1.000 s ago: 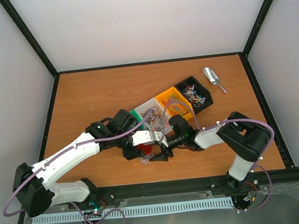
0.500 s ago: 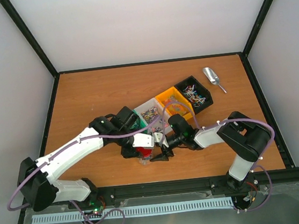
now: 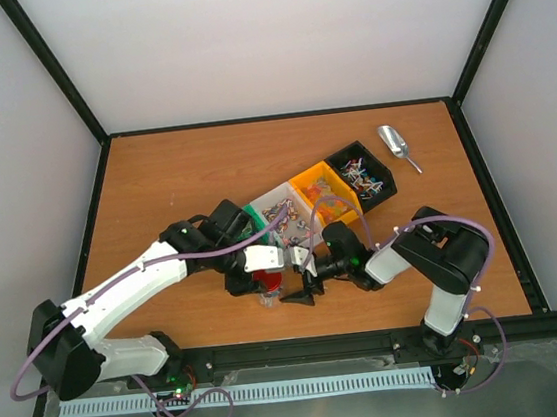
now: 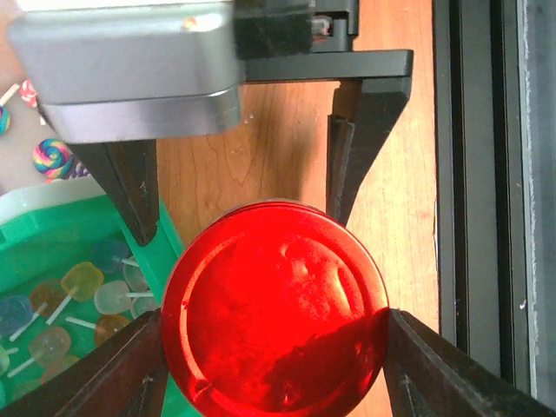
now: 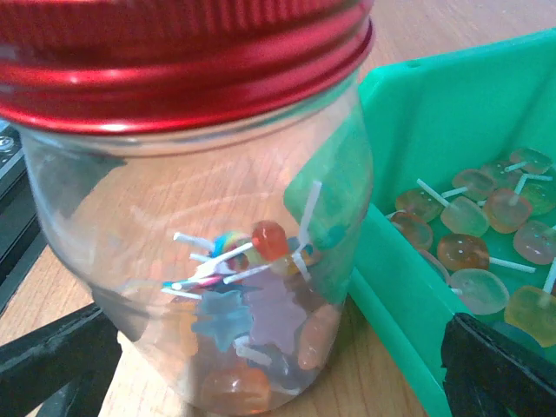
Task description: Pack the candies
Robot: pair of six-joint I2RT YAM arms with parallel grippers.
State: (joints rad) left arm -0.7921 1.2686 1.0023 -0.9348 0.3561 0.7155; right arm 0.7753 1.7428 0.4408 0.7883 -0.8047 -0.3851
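Observation:
A clear jar (image 5: 113,200) with a red round lid (image 4: 274,308) stands on the table by the green bin (image 5: 417,113). Several candies (image 5: 252,252) lie inside the jar, and more candies (image 5: 473,217) lie in the green bin. My left gripper (image 4: 274,323) is shut on the lid from above, one finger on each side. My right gripper (image 5: 278,365) is open around the jar's lower body; its right finger stands clear of the glass. In the top view the lid (image 3: 270,282) sits under the left gripper (image 3: 263,271), with the right gripper (image 3: 300,293) just to its right.
A row of bins runs back to the right: green (image 3: 252,214), white (image 3: 275,193), orange (image 3: 308,180) and black (image 3: 377,163), all holding candies. A silver scoop (image 3: 392,142) lies at the back right. The black front rail (image 4: 486,174) is close by the jar.
The right forearm has shifted slightly, its gripper staying at the jar. The left arm has shifted slightly while keeping its hold on the lid.

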